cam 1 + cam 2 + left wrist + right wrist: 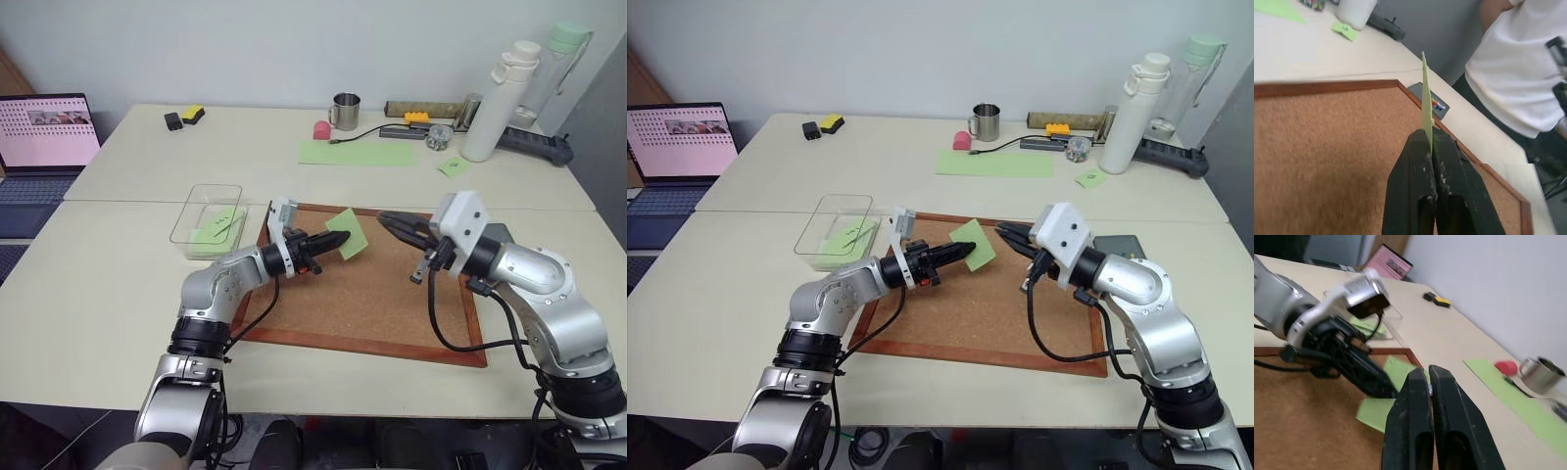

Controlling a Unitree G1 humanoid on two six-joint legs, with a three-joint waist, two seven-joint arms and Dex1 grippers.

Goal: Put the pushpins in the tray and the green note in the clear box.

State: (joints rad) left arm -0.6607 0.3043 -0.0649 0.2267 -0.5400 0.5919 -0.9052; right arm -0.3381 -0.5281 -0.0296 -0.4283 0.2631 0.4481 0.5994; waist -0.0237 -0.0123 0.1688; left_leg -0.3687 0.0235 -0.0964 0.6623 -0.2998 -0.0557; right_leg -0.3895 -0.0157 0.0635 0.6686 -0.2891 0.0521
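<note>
- Jaws on my left gripper [331, 241] are pinched flat on one edge of the green note [347, 233]; the wrist view has the paper standing on edge, rising straight out from between the closed fingers [1415, 166].
- Beneath those jaws lies the corkboard [372, 304], and the note looks lifted clear of it, so I judge the note step is in hand: picked, not yet delivered.
- Just across from the note, my right gripper [388, 221] points toward it with its jaws pressed together and a small pushpin visible between them.
- Back behind the left jaws, off the corkboard's edge on the left arm's side, sits the clear box [208, 217]. It already has some light-green paper lying in it.
- My next move, as I read it: swing the left jaws back over the box's rim, get the note flat and low inside, then let go. Thin paper can cling to a finger or drift, so I'd release close to the box floor.
- Beyond the right jaws, at the corkboard's far corner, is the tray [1432, 100], with small coloured pushpins [1437, 104] lying on it; whether any others remain elsewhere I cannot tell.
- Farthest out on the surface [98, 294] lie a long green sheet [355, 152] and a small green scrap [453, 166], neither of them my concern.
</note>
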